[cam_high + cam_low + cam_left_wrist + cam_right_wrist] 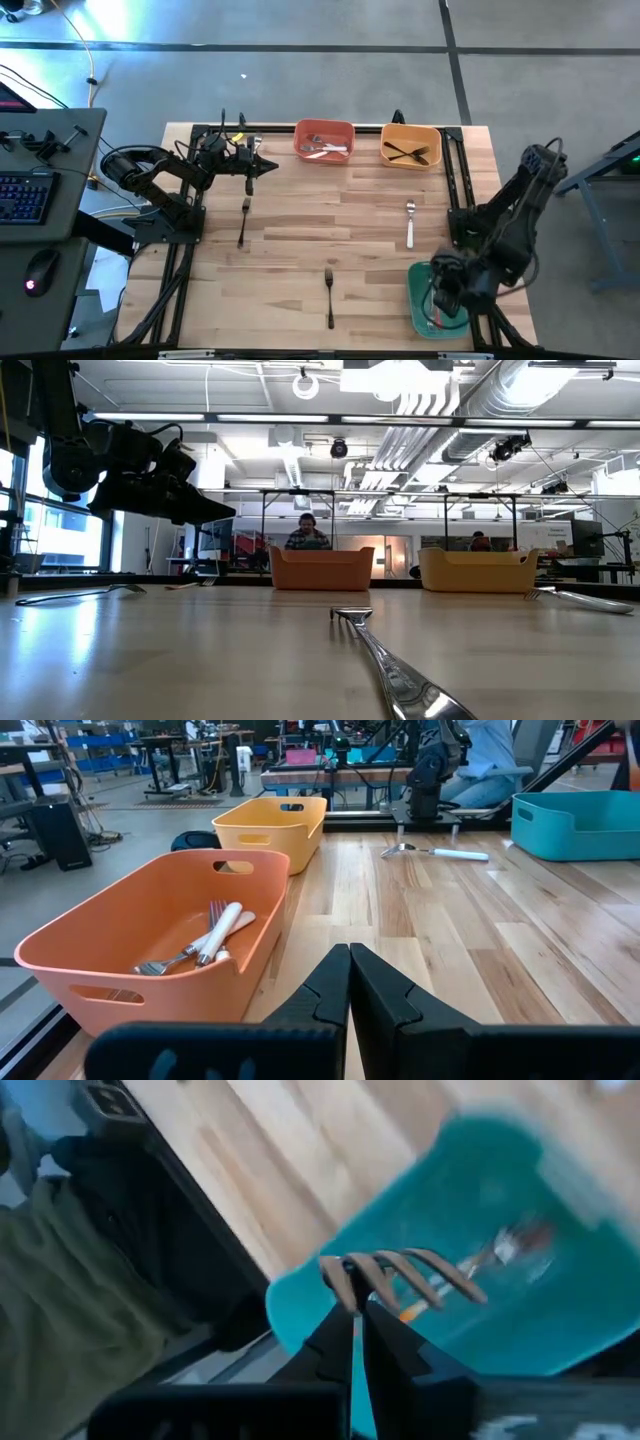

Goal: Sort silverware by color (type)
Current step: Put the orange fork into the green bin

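Forks lie scattered over my wooden table [330,215] and in three bins. Nearest the front edge, a black-handled fork [329,290] lies alone on the bare wood, its tines pointing toward the far side. At the front right corner sits the teal bin [418,300], and my right gripper [447,290] hangs directly over it; its fingers are clamped together on a fork [400,1275] whose tines stick out sideways above the bin, and another fork [515,1245] with a bit of orange on it lies blurred on the bin floor. Farther back, a white-handled fork [410,222] rests on the right half of the table, and a second black-handled fork [244,220] lies on the left half. Just beyond that one my left gripper [262,163] hovers above the wood with its fingers pressed together and nothing between them. Along the far edge stand the orange bin [323,139], holding white-handled forks [205,940], and beside it the yellow bin [411,145], holding black-handled forks [407,153].
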Robot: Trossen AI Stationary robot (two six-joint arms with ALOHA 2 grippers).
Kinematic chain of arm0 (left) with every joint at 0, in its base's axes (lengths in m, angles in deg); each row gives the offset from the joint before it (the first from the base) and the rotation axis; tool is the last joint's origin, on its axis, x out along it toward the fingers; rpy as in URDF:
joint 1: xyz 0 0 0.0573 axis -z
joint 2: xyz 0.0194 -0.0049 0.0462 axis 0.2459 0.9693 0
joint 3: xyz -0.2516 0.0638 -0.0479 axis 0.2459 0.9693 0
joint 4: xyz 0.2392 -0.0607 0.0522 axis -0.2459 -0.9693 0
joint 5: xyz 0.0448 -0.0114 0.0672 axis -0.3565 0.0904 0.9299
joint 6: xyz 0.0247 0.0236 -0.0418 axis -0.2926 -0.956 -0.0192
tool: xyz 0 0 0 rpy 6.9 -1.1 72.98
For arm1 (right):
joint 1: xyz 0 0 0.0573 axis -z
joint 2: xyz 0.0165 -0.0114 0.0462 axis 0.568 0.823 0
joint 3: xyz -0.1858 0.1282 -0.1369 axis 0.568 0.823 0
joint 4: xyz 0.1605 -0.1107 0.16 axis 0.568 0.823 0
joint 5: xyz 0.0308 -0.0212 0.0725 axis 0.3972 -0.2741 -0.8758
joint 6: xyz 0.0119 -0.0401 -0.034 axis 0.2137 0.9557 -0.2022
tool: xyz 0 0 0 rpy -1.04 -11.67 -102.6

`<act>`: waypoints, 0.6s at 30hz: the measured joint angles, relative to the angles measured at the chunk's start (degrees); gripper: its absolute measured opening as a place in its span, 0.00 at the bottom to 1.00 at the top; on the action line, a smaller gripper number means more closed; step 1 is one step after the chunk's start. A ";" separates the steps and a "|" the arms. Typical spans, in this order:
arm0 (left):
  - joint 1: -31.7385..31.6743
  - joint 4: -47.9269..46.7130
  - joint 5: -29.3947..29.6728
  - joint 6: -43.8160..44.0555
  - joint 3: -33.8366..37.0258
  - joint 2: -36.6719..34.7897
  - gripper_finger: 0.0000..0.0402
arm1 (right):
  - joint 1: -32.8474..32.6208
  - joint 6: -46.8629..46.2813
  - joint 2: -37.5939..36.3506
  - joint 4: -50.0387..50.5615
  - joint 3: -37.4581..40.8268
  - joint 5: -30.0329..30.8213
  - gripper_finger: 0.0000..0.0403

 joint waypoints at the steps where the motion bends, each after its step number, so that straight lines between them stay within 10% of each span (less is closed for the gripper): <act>1: 0.00 0.00 0.00 0.00 0.00 0.00 0.00 | -0.64 -2.13 0.19 -2.62 1.78 -0.86 0.00; 18: 0.12 -0.09 -0.01 1.79 0.00 0.00 0.00 | 5.56 -0.63 -0.59 -24.36 26.83 -14.09 0.01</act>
